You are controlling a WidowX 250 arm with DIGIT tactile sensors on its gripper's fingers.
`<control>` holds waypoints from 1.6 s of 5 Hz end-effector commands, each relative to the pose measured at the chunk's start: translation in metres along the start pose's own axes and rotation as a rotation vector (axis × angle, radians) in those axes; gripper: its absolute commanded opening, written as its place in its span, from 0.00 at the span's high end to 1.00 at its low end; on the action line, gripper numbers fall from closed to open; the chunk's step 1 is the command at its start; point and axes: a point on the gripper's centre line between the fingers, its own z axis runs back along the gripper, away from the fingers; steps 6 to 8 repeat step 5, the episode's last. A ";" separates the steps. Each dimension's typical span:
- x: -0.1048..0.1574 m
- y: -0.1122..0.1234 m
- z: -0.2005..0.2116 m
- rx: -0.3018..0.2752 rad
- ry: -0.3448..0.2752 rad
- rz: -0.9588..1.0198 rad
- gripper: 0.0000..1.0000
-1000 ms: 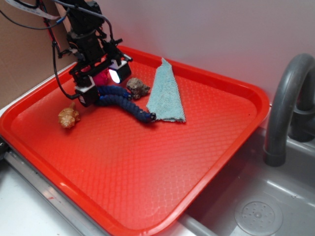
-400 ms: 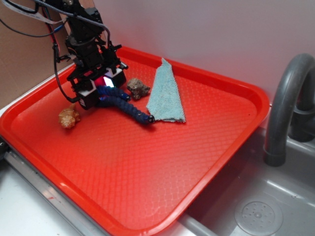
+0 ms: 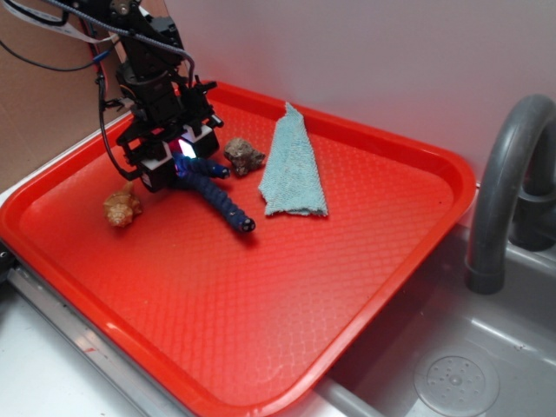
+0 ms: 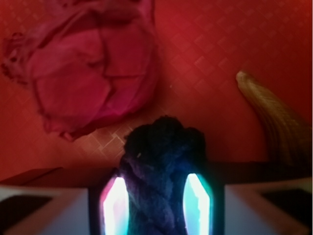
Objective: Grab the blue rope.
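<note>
The gripper [image 3: 178, 155] was clamped on the rope [image 3: 215, 193], glowing pads [image 4: 115, 208] pressing both sides near one knotted end. The rest trailed across the red tray [image 3: 365, 261], its end close to the cloth [image 3: 292, 165]. A rock [image 3: 244, 156] and shell [image 3: 122, 208] sat nearby.

A toy kitchen set up as a robot test bench: a red cafeteria tray [image 3: 391, 261] sits beside a grey plastic sink [image 3: 460, 365] with a curved grey faucet [image 3: 499, 174], against a plain white wall [image 3: 391, 61].
</note>
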 end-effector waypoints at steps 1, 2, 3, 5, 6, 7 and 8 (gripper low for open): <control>0.008 -0.031 0.110 -0.242 0.047 -0.077 1.00; 0.004 -0.030 0.162 -0.323 0.031 -0.302 1.00; -0.005 -0.023 0.212 -0.433 0.048 -0.531 1.00; -0.004 -0.024 0.260 -0.439 0.104 -0.823 1.00; -0.004 -0.024 0.260 -0.439 0.104 -0.823 1.00; -0.004 -0.024 0.260 -0.439 0.104 -0.823 1.00; -0.004 -0.024 0.260 -0.439 0.104 -0.823 1.00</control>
